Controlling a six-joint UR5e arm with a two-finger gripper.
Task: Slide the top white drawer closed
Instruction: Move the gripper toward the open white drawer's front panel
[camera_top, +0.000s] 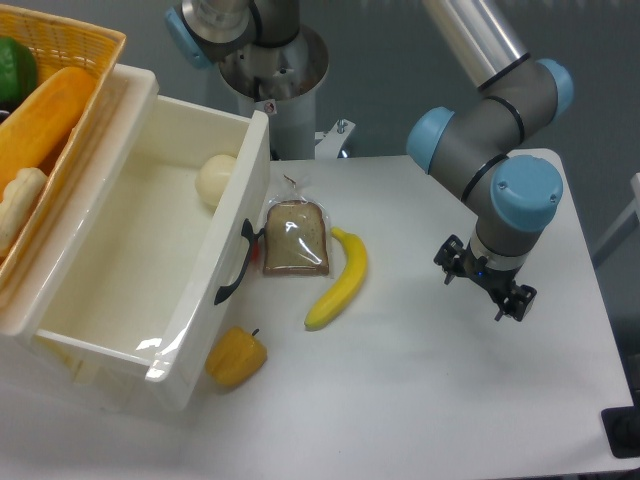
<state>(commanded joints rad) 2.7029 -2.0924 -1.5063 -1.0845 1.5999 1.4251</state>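
Top white drawer (120, 260) is what concerns us, but we begin at the gripper (485, 287), which hangs over the right part of the white table (420, 400), well apart from the drawer. We see the two fingers pointing down, dark and small from this view; the jaws stand apart. Nothing lies under or just beside them. Bare table surface runs from the gripper to the right edge and down to the front edge.

To the left of the gripper, across a stretch of bare table, lies a banana (340, 280), curved, its upper end near a bagged slice of bread (296, 240). The bread bag sits just beside the drawer's front panel, close to the curved black handle (238, 265). A yellow bell pepper (236, 357) rests near the lower corner of the front panel; whether it touches, we cannot tell.

The drawer stands pulled far out, its deep inside open to view, with a pale round thing (216, 180) in the far corner. Behind its left side sits a yellow wicker basket (70, 50) holding orange, green and pale items.

We can read no labels or writing anywhere.
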